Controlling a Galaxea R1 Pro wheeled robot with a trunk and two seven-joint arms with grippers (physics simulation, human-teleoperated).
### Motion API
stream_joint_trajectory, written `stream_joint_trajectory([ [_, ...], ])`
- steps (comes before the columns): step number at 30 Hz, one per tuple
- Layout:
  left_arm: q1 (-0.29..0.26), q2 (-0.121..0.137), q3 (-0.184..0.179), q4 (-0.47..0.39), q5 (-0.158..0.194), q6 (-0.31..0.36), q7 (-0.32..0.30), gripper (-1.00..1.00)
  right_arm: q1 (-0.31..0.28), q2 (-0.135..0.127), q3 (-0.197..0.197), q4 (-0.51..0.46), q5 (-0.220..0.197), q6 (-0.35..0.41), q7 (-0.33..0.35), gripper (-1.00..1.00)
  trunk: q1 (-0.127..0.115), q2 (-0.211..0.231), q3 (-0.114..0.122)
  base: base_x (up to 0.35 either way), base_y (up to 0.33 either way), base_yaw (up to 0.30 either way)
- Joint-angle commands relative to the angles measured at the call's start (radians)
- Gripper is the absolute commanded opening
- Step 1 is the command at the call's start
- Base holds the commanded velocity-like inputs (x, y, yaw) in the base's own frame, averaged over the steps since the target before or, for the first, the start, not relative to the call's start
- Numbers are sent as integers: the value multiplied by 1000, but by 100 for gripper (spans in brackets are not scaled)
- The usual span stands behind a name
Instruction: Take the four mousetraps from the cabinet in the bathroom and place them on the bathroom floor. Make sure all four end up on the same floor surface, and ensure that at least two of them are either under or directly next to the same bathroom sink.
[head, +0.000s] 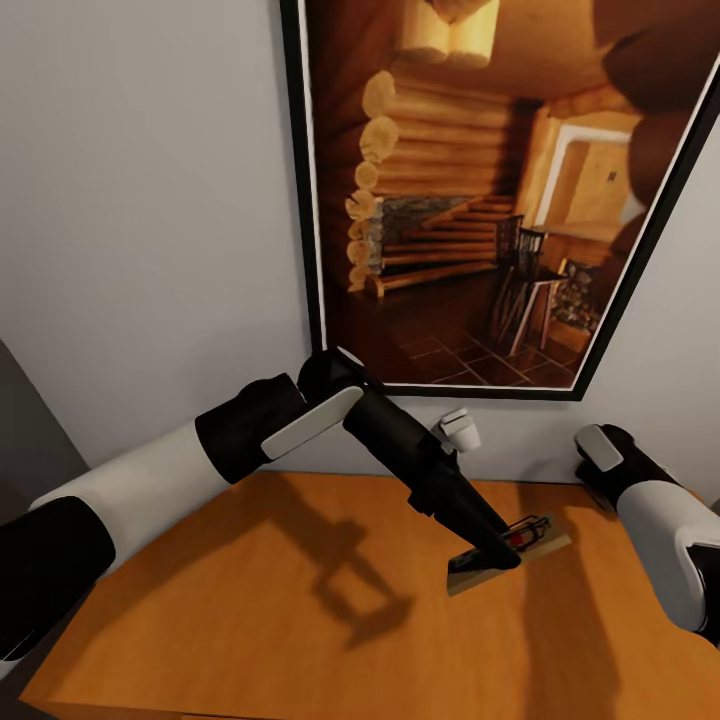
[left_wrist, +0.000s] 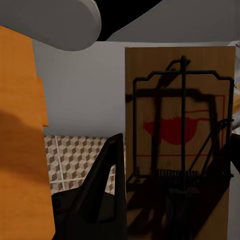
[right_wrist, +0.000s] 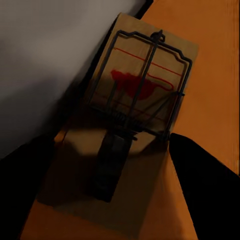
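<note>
One mousetrap (head: 545, 545) was in my left gripper (head: 497, 552), tilted and lifted just above the orange-brown cabinet (head: 250, 620) top, near its back right part. My left arm (head: 300, 425) reached across from the left, black forearm angled down to the trap. In the left wrist view the mousetrap (left_wrist: 180, 130) sat close up, tan wood with a dark wire bar and red mark, one dark finger (left_wrist: 107, 190) against its edge, so the jaws looked clamped on the mousetrap. Past it in that view I saw a grey wall and a patch of the cube-pattern bathroom floor (left_wrist: 75, 160) below, with the cabinet's orange side (left_wrist: 20, 150) along one edge.

My right gripper's state I couldn't tell; the right wrist view showed dark shapes at the lower corners and the mousetrap (right_wrist: 132, 115) over the orange cabinet top (right_wrist: 215, 60), grey wall beside. My right arm (head: 660, 515) was at the right edge of the head view, near the cabinet's right side.

A big framed picture (head: 480, 190) of a log cabin interior hung on the wall behind the cabinet. A small white part of my left wrist showed just below the frame.
</note>
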Motion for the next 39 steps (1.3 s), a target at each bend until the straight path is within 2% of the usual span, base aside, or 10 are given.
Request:
stream_joint_trajectory([
  [1, -2, 0, -1, 1, 1, 3, -1, -100, 1, -3, 1, 82, -7, 3, -6, -100, 0, -1, -1, 0, 0, 0],
  [7, -1, 0, -2, 7, 0, 1, -1, -100, 1, -18, -35, 73, -5, -3, -10, -100, 0, -1, -1, 0, 0, 0],
  [16, -1, -2, -4, 9, -1, 1, -1, -100, 2, -23, -40, -7, -3, -7, -14, -100, 0, -1, -1, -37, 0, 0],
  [39, -1, 1, -17, 14, -3, -2, 1, -100, 2, -34, -40, -10, -3, -7, -14, -100, 0, -1, -1, -325, 0, 0],
])
